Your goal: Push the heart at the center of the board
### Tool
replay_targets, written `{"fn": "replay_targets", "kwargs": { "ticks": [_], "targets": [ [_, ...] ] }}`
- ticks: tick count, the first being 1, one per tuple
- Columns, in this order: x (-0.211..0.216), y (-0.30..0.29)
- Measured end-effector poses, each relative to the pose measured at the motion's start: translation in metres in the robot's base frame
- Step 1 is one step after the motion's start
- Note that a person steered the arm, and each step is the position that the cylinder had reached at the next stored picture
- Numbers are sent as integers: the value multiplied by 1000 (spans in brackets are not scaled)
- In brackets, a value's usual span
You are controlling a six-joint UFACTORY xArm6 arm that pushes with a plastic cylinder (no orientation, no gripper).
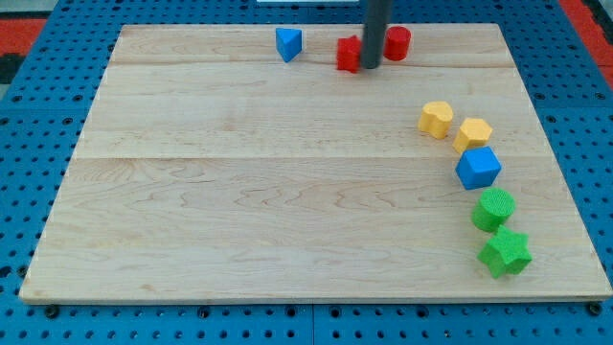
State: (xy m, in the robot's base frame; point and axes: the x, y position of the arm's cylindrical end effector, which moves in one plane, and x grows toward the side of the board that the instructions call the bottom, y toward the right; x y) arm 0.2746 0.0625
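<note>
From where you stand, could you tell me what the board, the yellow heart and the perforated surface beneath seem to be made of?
The board looks like pale wood, matt, with visible grain and seams between planks. The yellow heart has a uniform, smooth painted or moulded look, so it could be painted wood or plastic; I cannot tell which. The blue surface has regular rows of holes, probably a plastic or metal pegboard. My tip rests beside the red block.

Rod upright near the view's top

The dark rod comes straight down from the top edge; my tip [369, 67] touches the surface.
</note>
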Motion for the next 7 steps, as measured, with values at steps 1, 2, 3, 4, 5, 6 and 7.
{"fn": "replay_targets", "kwargs": {
  "ticks": [1,2,3,4,5,6,7],
  "targets": [
    [15,11],
    [17,-24],
    [0,-17],
    [-6,-1],
    [32,55],
    [44,165],
    [111,192]
  ]
}}
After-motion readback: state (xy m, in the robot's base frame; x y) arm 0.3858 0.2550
